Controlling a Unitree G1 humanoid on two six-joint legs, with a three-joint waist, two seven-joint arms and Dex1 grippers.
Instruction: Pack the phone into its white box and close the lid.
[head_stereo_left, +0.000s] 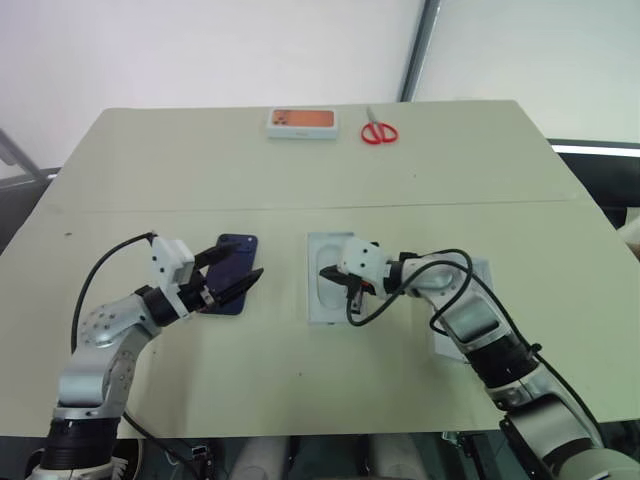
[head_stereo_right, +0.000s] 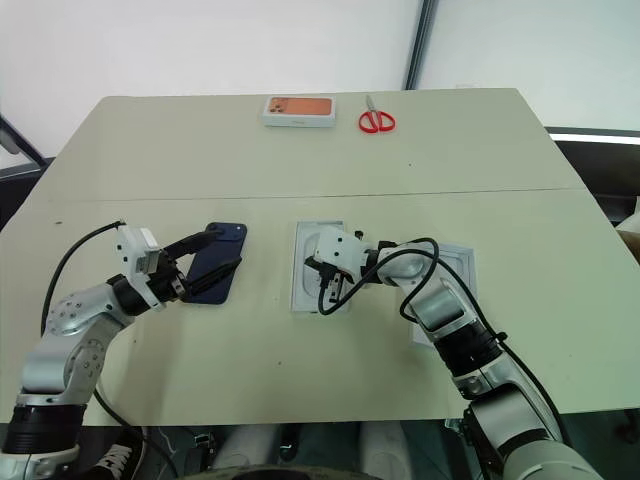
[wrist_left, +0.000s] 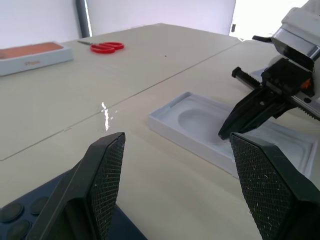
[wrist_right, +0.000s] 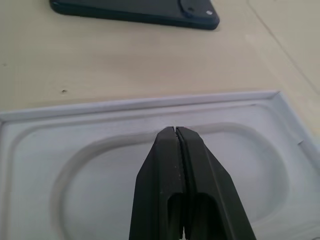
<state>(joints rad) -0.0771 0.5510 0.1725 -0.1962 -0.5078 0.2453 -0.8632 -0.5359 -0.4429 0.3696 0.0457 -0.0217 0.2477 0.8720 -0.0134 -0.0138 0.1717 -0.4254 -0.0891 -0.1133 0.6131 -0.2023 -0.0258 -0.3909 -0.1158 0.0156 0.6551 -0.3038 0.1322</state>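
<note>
The left gripper (head_stereo_left: 232, 279) has its fingers spread over the slim dark navy-blue phone (head_stereo_right: 216, 262), probably to grasp it, while beside the phone the right gripper (head_stereo_left: 354, 293), fingers clenched empty, points into the white moulded tray with rounded recess (head_stereo_left: 322, 262) on the beige worktop (head_stereo_left: 300, 180).

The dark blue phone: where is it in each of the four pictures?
Left eye view: phone, left of centre, between the left end effector's fingers.
Right eye view: phone, left of centre.
Left wrist view: phone, bottom-left corner.
Right wrist view: phone, along the top edge.
Shared landmark: the white moulded tray beside it.
</note>
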